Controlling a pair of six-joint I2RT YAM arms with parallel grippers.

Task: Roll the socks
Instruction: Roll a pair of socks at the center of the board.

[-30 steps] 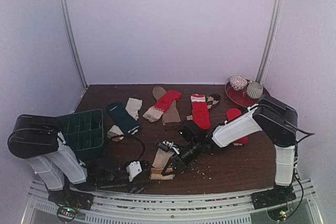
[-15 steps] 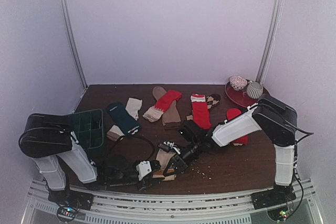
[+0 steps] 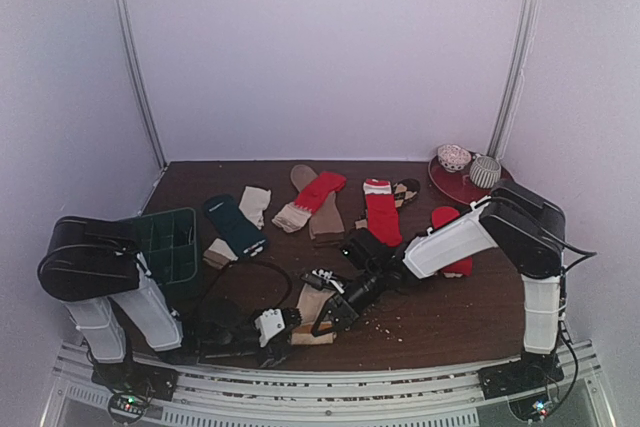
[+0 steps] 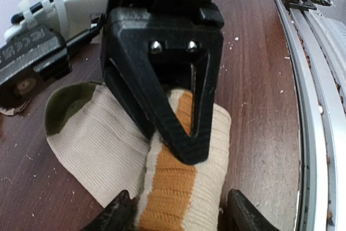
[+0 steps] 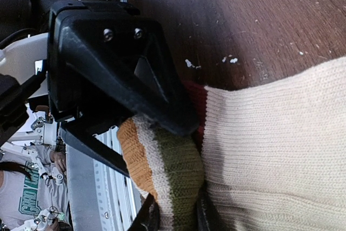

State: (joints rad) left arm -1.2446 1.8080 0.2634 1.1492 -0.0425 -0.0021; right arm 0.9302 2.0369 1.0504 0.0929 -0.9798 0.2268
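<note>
A tan sock [image 3: 308, 305] with orange, olive and red stripes lies near the table's front edge, its end folded into a roll. My right gripper [image 3: 328, 315] is shut on the striped fold [image 5: 178, 177], with the cream body [image 5: 270, 150] spreading to the right. My left gripper [image 4: 184, 215] is open; its fingertips [image 4: 121, 215] flank the roll's orange-striped end [image 4: 178, 187], just below the right gripper's black fingers [image 4: 178, 106]. In the top view the left gripper [image 3: 280, 325] sits low at the sock's left. More socks lie behind: teal [image 3: 235, 224], red [image 3: 383, 212], red and cream [image 3: 312, 199].
A dark green gridded tray [image 3: 165, 247] stands at the left by my left arm. A red plate [image 3: 458, 187] at the back right holds two small cups. Another red sock [image 3: 447, 219] lies under my right arm. Metal rails [image 4: 313, 106] run along the front edge.
My left gripper has slid right to the sock's rolled end, then eased back slightly; its jaws narrowed and widened a little. The right gripper keeps its grip in place.
</note>
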